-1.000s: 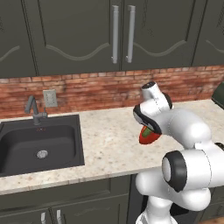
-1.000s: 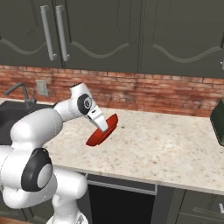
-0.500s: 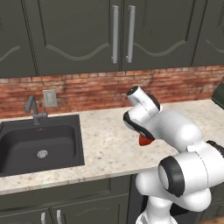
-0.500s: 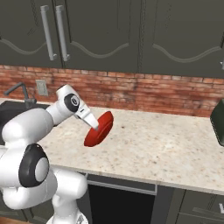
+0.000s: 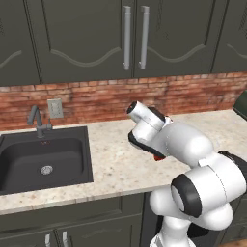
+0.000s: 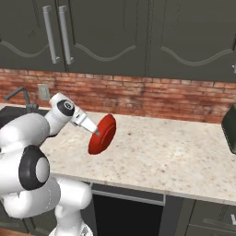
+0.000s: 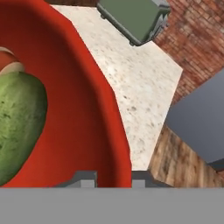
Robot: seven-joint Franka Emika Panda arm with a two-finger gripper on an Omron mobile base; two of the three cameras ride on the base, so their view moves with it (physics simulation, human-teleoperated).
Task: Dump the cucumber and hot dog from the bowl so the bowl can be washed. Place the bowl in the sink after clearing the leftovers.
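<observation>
The claw (image 6: 97, 132) is clamped on the rim of the red bowl (image 6: 103, 134), tipped nearly on edge above the speckled table (image 6: 161, 152), cucumber (image 7: 17, 127) and hot dog (image 7: 9, 59) lying inside, with the dark sink (image 5: 43, 161) well off to the arm's left under dark cabinets.

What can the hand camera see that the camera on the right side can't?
The hand view looks inside the bowl: the cucumber lies in it, with an end of the hot dog just behind. The right base view gives the room instead: the bowl's back, tipped nearly on edge above the counter, the gripper shut on its rim, the faucet and the cabinets. Both show the red bowl, speckled counter and brick wall.
</observation>
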